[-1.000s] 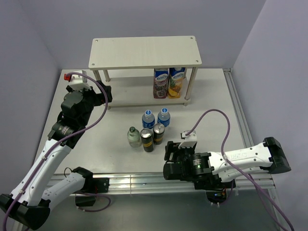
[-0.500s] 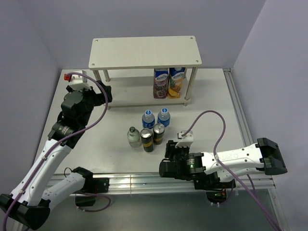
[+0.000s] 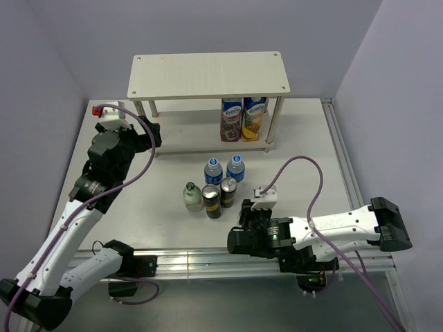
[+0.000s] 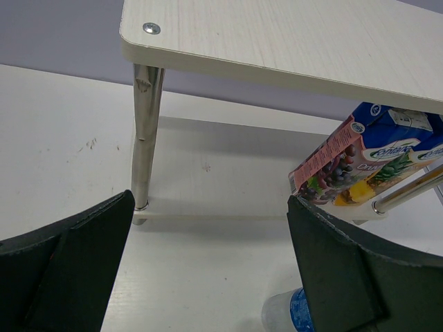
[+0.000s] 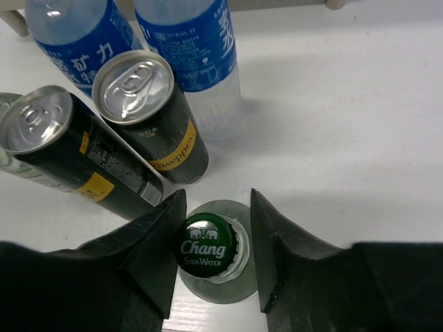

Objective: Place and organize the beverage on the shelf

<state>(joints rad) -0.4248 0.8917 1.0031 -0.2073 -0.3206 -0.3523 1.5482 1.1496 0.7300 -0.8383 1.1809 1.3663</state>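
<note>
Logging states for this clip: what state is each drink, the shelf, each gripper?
Green-capped clear glass bottle: upright, capped, between right fingers.
Second clear glass bottle: upright.
Blue-labelled plastic water bottles: upright, capped.
Dark slim cans: upright, unopened.
Pale two-tier shelf: only juice cartons, lower tier.
Left gripper: open, empty.
Right gripper: straddles cap, grip unclear.

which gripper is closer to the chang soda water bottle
Right. The right gripper straddles the Chang bottle, one finger on each side of its green cap. The left gripper hangs open far off, facing the shelf at its left end.
</note>
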